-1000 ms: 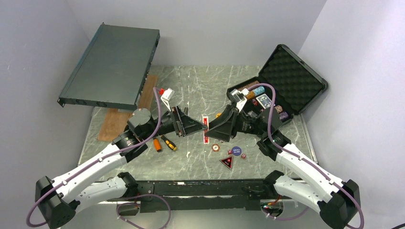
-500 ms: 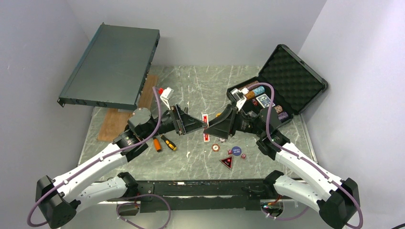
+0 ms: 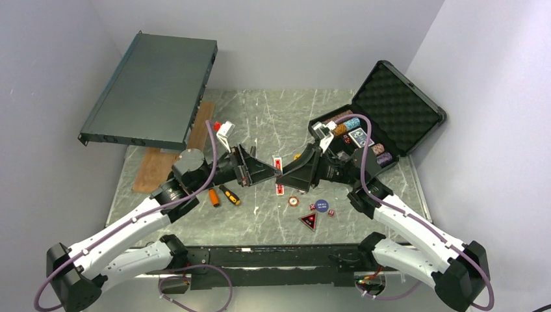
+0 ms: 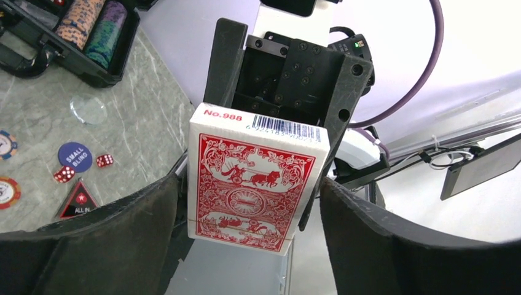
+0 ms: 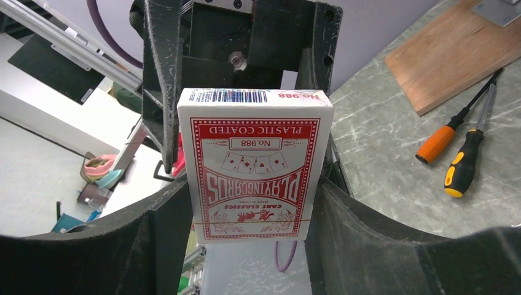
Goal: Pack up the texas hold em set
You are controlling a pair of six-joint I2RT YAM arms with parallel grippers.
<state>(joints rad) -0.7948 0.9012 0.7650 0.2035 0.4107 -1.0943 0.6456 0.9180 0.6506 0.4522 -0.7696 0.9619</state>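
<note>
Over marble table [image 3: 273, 123], right tool [image 5: 249, 203] clamps red card deck [image 5: 255, 153]; left tool [image 4: 249, 203] flanks it, slightly wide.

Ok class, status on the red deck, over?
Right hand clamps red deck mid-air. Left hand flanks it, looks loose. Case open, nothing blocking.

Red card deck [image 5: 255, 166], face: there it is between the right pincer [image 5: 249, 184] fingers, upside down: "PLASTIC COATED", "No.988", "PLAYING CARDS".
Deck, end flap: "No.988" beside a barcode [image 4: 285, 129].
Blue button [image 4: 75, 155], on the bench [image 4: 123, 123] right of the left pincer [image 4: 249, 181]: "SMALL BLIND".
Black triangle [image 4: 78, 201], just below that: "ALL IN".
</note>
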